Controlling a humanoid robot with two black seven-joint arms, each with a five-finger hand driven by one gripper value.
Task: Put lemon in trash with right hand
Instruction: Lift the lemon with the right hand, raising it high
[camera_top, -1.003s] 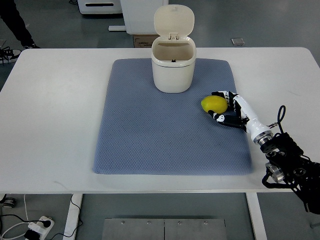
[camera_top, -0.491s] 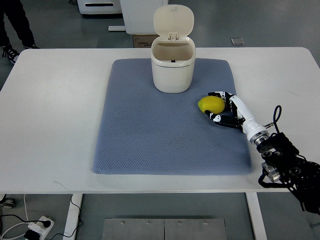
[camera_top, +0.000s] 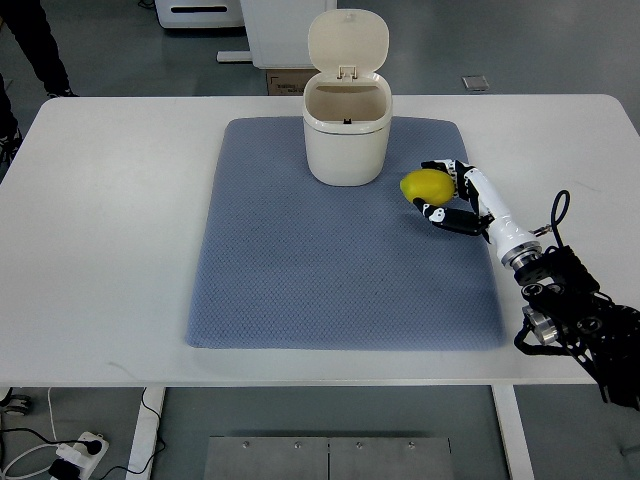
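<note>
A yellow lemon (camera_top: 425, 185) is held just right of the cream trash bin (camera_top: 346, 132), whose lid stands open at the back. My right hand (camera_top: 441, 192) is shut on the lemon, black-tipped fingers curled around its right side, with the white forearm running down to the lower right. The lemon looks slightly raised above the blue-grey mat (camera_top: 300, 260). The left arm does not show.
The mat lies on a white table (camera_top: 110, 220). A person's legs (camera_top: 25, 40) stand at the far left corner beyond the table. Cables and a power strip (camera_top: 70, 455) lie on the floor below.
My right hand with the lemon has risen and shifted toward the bin. The person at top left has moved.
</note>
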